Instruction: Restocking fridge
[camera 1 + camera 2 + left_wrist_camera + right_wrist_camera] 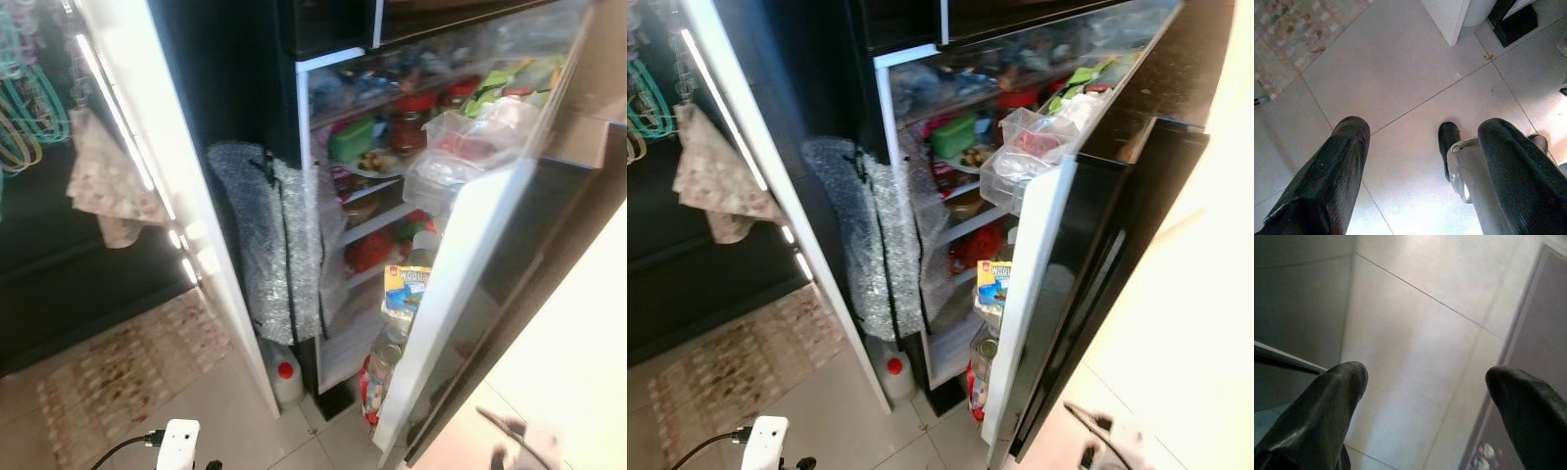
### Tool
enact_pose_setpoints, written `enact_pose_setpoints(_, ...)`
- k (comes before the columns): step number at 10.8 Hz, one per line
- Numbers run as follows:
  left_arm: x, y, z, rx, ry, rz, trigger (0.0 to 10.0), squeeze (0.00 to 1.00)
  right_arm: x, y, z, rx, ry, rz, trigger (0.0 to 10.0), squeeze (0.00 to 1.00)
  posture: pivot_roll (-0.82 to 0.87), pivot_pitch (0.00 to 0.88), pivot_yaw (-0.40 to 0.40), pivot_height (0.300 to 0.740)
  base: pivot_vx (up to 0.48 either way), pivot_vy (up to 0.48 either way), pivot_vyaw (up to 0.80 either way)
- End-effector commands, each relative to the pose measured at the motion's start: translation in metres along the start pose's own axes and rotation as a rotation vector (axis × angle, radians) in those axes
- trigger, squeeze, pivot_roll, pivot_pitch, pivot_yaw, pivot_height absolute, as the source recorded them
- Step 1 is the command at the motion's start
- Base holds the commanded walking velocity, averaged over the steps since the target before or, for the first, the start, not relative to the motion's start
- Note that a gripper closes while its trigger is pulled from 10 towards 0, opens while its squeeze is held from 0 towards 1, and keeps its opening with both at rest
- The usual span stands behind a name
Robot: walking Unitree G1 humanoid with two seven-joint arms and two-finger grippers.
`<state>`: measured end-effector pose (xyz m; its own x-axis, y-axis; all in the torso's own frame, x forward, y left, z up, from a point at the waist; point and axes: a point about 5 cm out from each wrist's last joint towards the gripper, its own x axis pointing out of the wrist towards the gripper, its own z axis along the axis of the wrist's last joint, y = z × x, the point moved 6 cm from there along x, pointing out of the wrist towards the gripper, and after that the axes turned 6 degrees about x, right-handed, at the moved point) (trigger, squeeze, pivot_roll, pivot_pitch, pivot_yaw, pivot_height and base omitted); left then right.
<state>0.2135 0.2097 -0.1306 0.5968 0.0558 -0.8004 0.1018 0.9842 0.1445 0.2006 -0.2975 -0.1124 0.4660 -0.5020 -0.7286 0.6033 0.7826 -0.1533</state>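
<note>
A pale tiled floor (pixel 216 401) runs up to a tall black fridge (pixel 245 78) whose door (pixel 470 284) stands open, swung out toward the robot's right. In the left eye view the lit white shelves (pixel 377 220) are crowded: a green lidded box (pixel 351 139), a red-capped jar (pixel 409 122) and red packets lower down. The door racks hold clear plastic tubs (pixel 460 147), a yellow and blue carton (pixel 406 290) and bottles beneath it. A roll of silvery bubble wrap (pixel 269 235) hangs against the fridge's side, and a white jug with a red cap (pixel 286 377) stands on the floor below it. A patterned beige rug (pixel 118 372) lies to the left, and a spotted cloth (pixel 103 186) hangs above it.

The right eye view gives the same scene; a white plug block with a black cable (pixel 764 441) sits at the bottom edge.

In the left wrist view the left gripper (pixel 1425 166) hangs over bare tiles, its two black fingers (pixel 1327 176) spread wide with nothing between them. The fridge's white corner and dark foot lie well ahead of the fingertips, and the rug's edge is off to one side.

In the right wrist view the right gripper (pixel 1425 401) likewise hangs with fingers (pixel 1322 406) parted and empty above pale tiles; a dark panel, probably the fridge door, runs just beside one finger.
</note>
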Motion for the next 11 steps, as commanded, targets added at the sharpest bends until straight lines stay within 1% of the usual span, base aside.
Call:
enact_pose_setpoints(1, -0.001, 0.002, -0.006, 0.014, 0.023, 0.003, 10.0, 0.00, -0.002, 0.013, 0.006, -0.006, -0.046, 0.059, 10.0, 0.00, -0.01, 0.000, 0.039, 0.740, 0.000, 0.000, 0.00)
enact_pose_setpoints(2, -0.001, 0.003, -0.006, 0.015, 0.024, 0.005, 10.0, 0.00, -0.003, 0.015, 0.008, -0.010, -0.079, 0.076, 10.0, 0.00, -0.02, 0.000, 0.039, 0.740, 0.000, 0.000, 0.00)
enact_pose_setpoints(3, -0.001, 0.003, -0.007, 0.016, 0.026, 0.005, 10.0, 0.00, -0.003, 0.009, 0.007, -0.020, -0.088, 0.073, 10.0, 0.00, -0.01, 0.000, 0.039, 0.740, 0.000, 0.000, 0.00)
enact_pose_setpoints(4, -0.001, 0.003, -0.007, 0.017, 0.027, 0.005, 10.0, 0.00, -0.004, 0.010, 0.011, -0.049, -0.119, 0.128, 10.0, 0.00, -0.02, 0.000, 0.041, 0.740, 0.000, 0.000, 0.00)
enact_pose_setpoints(5, -0.001, 0.003, -0.007, 0.018, 0.027, 0.004, 10.0, 0.00, -0.009, 0.020, 0.022, -0.058, -0.185, 0.255, 10.0, 0.00, -0.02, 0.000, 0.041, 0.740, 0.000, 0.000, 0.00)
enact_pose_setpoints(6, -0.001, 0.003, -0.007, 0.019, 0.027, 0.004, 10.0, 0.00, -0.015, 0.031, 0.043, -0.033, -0.271, 0.373, 10.0, 0.00, -0.02, 0.000, 0.040, 0.740, 0.000, 0.000, 0.00)
enact_pose_setpoints(7, -0.001, 0.003, -0.007, 0.020, 0.027, 0.003, 10.0, 0.00, -0.019, 0.038, 0.054, -0.033, -0.307, 0.448, 10.0, 0.00, -0.02, 0.000, 0.042, 0.740, 0.000, 0.000, 0.00)
enact_pose_setpoints(9, -0.001, 0.003, -0.007, 0.020, 0.028, 0.002, 10.0, 0.00, -0.021, 0.043, 0.064, -0.070, -0.321, 0.507, 10.0, 0.00, -0.02, 0.000, 0.041, 0.740, 0.000, 0.000, 0.00)
enact_pose_setpoints(10, -0.001, 0.003, -0.007, 0.019, 0.028, 0.001, 10.0, 0.00, -0.022, 0.041, 0.079, -0.092, -0.357, 0.535, 10.0, 0.00, -0.02, 0.000, 0.037, 0.740, 0.000, 0.000, 0.00)
enact_pose_setpoints(11, -0.001, 0.003, -0.008, 0.017, 0.029, 0.001, 10.0, 0.00, -0.023, 0.040, 0.085, -0.098, -0.374, 0.547, 10.0, 0.00, -0.02, 0.000, 0.037, 0.740, 0.000, 0.000, 0.00)
